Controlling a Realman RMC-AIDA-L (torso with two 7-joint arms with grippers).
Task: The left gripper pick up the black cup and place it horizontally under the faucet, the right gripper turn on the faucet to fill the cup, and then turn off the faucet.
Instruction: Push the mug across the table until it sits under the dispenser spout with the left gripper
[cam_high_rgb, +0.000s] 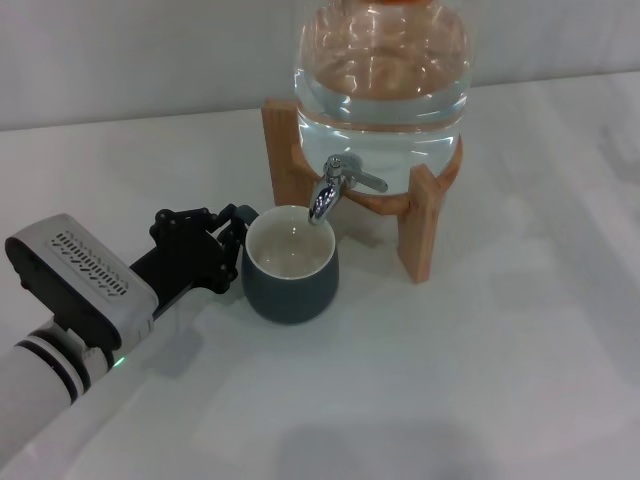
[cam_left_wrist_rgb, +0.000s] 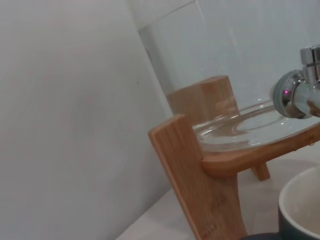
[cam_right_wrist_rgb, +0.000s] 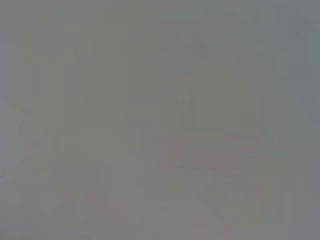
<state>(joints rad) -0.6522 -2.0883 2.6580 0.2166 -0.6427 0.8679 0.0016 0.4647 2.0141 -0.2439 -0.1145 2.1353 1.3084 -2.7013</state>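
The black cup (cam_high_rgb: 290, 270) stands upright on the white tabletop (cam_high_rgb: 480, 380), directly under the spout of the faucet (cam_high_rgb: 333, 187). Its cream inside faces up; whether it holds water cannot be made out. Its handle shows in the head view.

The left hand (cam_high_rgb: 232, 240) lies at the cup's left side, low over the tabletop, its black jointed fingers (cam_high_rgb: 185, 220) against or just beside the cup wall. The fingertips nearest the cup cannot be made out clearly, so it cannot be told whether the hand is clamped on the cup or merely beside it. The white and silver wrist runs off toward the lower left corner and is cut by the frame edge.

The faucet is mounted on a clear water jar (cam_high_rgb: 385, 75), whose top is cut off by the upper frame edge. The jar rests in a wooden stand (cam_high_rgb: 420, 225); the short lever points to the right.

The left wrist view shows one stand leg (cam_left_wrist_rgb: 192, 185), the jar's base, part of the chrome faucet (cam_left_wrist_rgb: 297, 92) at the frame edge, and a slice of the cup rim (cam_left_wrist_rgb: 300, 210) in the corner.

The right hand appears in no view; the right wrist view is a uniform grey field with nothing discernible.
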